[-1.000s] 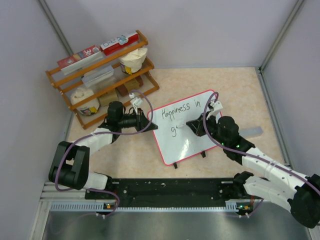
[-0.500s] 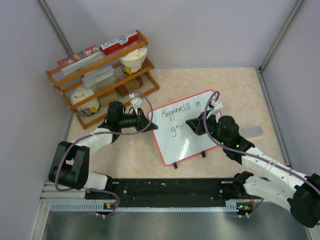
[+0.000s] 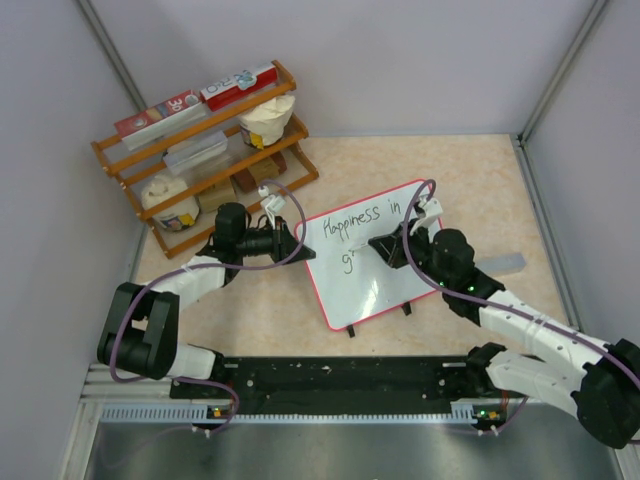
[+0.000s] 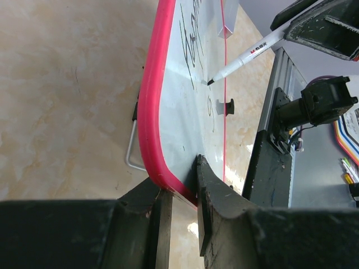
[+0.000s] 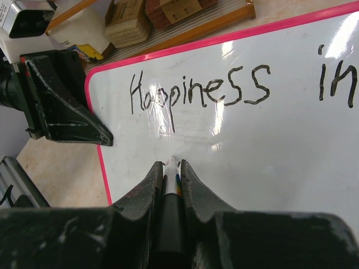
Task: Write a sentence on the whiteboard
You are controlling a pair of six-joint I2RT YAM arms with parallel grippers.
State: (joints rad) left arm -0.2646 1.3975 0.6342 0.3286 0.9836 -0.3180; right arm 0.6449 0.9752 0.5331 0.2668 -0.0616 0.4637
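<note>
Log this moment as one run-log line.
left fingers: clamped on whiteboard rim | right fingers: shut on marker, tip by board | sentence: "Happiness in" written, second line barely begun | status: unfinished

The top camera looked down on the whiteboard [image 3: 375,285] from high beyond its near edge. Wrist cameras sat close: left skimming its rim, right facing its shared surface.

Glossy whiteboard [image 3: 380,285], plastic marker [image 4: 252,53], varnished wooden rack [image 3: 200,119], smooth marbled tabletop [image 3: 480,190]
</note>
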